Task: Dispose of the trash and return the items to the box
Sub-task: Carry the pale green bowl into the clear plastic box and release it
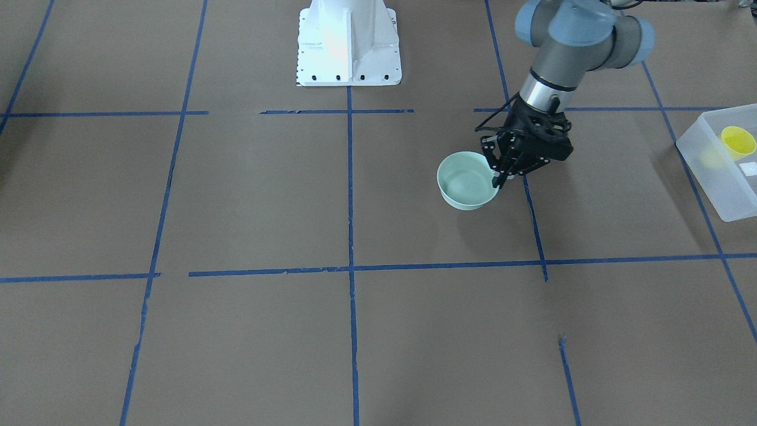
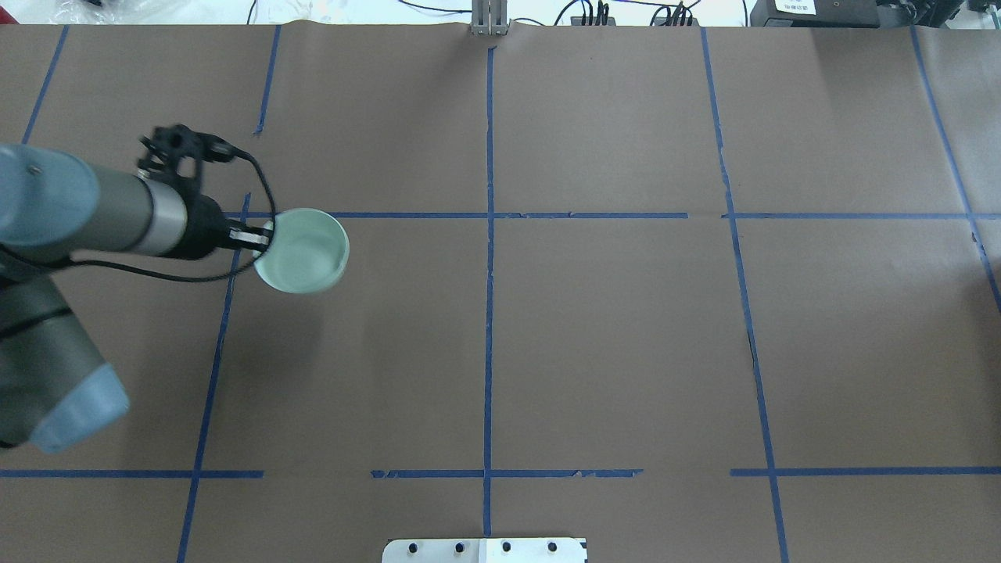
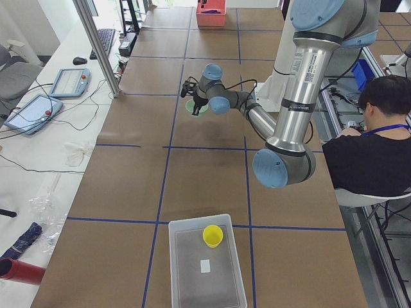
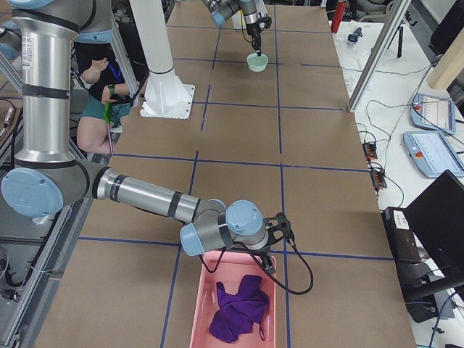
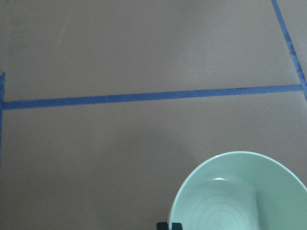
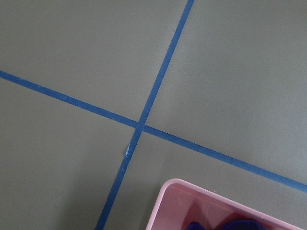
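Note:
The pale mint-green bowl (image 1: pixel 467 180) is near the middle of the table's left half and also shows in the overhead view (image 2: pixel 305 250) and the left wrist view (image 5: pixel 240 196). My left gripper (image 1: pixel 500 177) is shut on the bowl's rim, on the side toward the box. The bowl is held above the table. The yellow cup (image 1: pixel 738 142) stands upright inside the frosted white box (image 1: pixel 709 171) at the table's left end. My right gripper (image 4: pixel 272 254) hovers at the far rim of a pink bin; I cannot tell whether it is open or shut.
The pink bin (image 4: pixel 217 290) holds a purple cloth (image 4: pixel 235 308) at the table's right end. The white robot base (image 1: pixel 349 47) stands at the table's near edge. A seated person (image 3: pixel 379 128) is behind the robot. Blue tape lines cross the brown table.

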You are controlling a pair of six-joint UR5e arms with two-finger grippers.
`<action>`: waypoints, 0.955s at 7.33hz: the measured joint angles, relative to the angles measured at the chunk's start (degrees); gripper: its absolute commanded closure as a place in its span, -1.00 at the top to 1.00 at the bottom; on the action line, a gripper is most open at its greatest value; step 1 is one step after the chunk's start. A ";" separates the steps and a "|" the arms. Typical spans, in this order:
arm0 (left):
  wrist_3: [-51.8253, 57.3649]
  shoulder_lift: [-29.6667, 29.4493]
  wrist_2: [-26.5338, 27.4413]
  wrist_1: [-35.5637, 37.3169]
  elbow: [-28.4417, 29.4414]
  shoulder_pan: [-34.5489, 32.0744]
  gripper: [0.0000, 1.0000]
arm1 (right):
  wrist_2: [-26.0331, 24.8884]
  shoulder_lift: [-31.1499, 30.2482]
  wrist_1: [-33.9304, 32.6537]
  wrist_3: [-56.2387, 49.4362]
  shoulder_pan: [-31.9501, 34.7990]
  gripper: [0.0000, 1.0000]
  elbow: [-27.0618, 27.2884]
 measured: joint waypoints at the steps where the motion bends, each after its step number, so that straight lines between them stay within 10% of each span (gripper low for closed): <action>1: 11.04 2.96 -5.76 0.04 -0.50 -7.98 -1.00 | 0.00 0.06 0.00 0.00 0.00 1.00 0.00; 7: 79.37 11.96 -15.74 9.64 12.21 -45.56 -1.00 | 0.07 0.16 0.00 -0.08 0.00 1.00 0.00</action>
